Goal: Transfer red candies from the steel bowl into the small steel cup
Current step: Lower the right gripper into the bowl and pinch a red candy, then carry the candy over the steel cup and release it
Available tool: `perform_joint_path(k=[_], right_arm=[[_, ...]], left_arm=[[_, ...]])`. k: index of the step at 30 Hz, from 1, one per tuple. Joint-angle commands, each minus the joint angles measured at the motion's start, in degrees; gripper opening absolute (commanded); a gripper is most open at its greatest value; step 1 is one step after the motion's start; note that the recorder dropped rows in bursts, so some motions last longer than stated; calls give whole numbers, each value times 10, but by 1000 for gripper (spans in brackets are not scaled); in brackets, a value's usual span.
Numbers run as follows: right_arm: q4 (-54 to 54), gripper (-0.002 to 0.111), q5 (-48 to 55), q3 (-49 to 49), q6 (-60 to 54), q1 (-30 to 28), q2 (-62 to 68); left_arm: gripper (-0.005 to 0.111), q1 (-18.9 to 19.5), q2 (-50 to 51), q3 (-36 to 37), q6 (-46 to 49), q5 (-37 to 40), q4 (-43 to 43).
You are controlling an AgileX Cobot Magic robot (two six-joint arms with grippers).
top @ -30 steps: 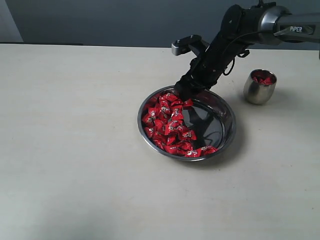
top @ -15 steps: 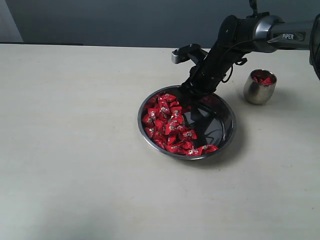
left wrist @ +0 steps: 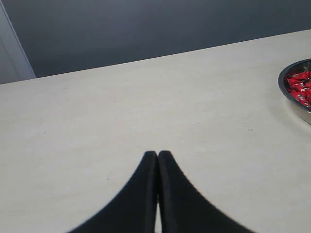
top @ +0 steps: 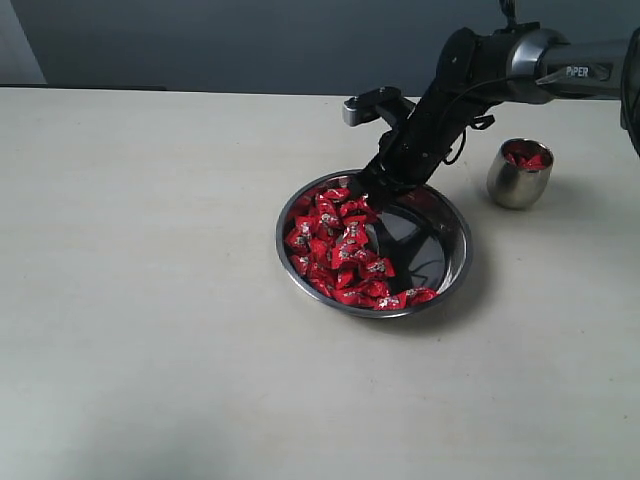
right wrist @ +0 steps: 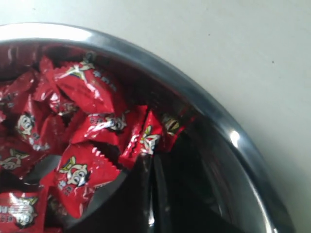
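The steel bowl [top: 455,270] sits mid-table, its left half heaped with red candies [top: 335,245]. My right gripper [top: 372,188] hangs at the bowl's far rim, just above the pile. In the right wrist view its fingers [right wrist: 150,160] are pressed together, pinching one red candy [right wrist: 148,137] at the tips, inside the bowl's rim [right wrist: 194,92]. The small steel cup [top: 518,178] stands to the right of the bowl, with red candies [top: 525,157] inside. My left gripper [left wrist: 158,154] is shut and empty over bare table; the bowl's edge [left wrist: 291,99] shows beside it.
The right arm [top: 470,80] slants down from the upper right, passing close to the left of the cup. A pale tabletop [top: 150,250] stretches left of the bowl. The left arm is out of the exterior view.
The right gripper has dipped a little lower at the bowl's far rim and closed. In the last half second it barely moved.
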Motion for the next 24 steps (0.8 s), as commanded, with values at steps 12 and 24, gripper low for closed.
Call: perform_joint_path(k=[12,24], right_arm=[[-20,-1,36,0,0,-3,-83],[-51,-1,73,0,63,-133,-161]], left_arm=[[0,-6,-2,-1,-3,-2,0],[0,-6,-2,-1,-3,-2,0]])
